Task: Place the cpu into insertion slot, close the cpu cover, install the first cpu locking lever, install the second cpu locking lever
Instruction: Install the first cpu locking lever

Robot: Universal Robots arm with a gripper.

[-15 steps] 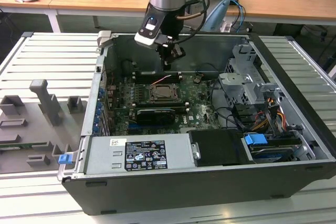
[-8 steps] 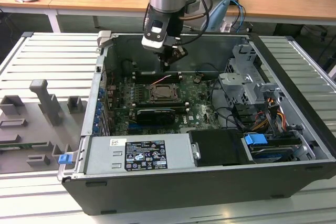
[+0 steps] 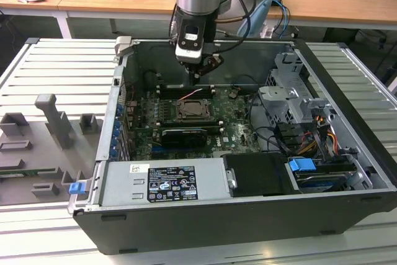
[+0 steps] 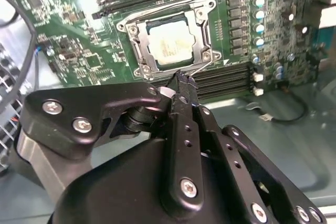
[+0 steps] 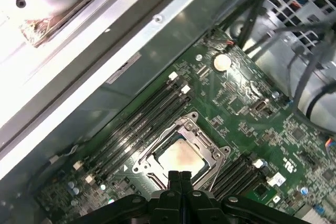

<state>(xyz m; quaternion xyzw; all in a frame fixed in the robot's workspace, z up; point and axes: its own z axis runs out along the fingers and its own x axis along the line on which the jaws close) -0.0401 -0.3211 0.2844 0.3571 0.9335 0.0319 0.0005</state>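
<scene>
- Exterior view, its left side first: grey fixture blocks (image 3: 54, 119) sit outside the computer case (image 3: 248, 221), well apart from the work. No hazard there.
- Middle: the gripper (image 3: 196, 79) hangs over the insertion slot (image 3: 196, 111), fingers pressed together, nothing visibly pinched.
- Second wrist view: the cpu (image 4: 169, 43) lies seated in the slot, with the cpu cover (image 4: 203, 32) down over it.
- The fingertips (image 4: 184, 83) are just beside the wire locking lever (image 4: 199, 66). I can't tell if it is hooked.
- An off-line push could slip off the thin wire and scrape the green board (image 4: 79, 51), or leave the cover free to spring up.
- The memory slots (image 4: 226, 77) are near — a skid could clip them.
- Exterior view's right: loose cables (image 3: 313, 136), well apart — low snag risk.
</scene>
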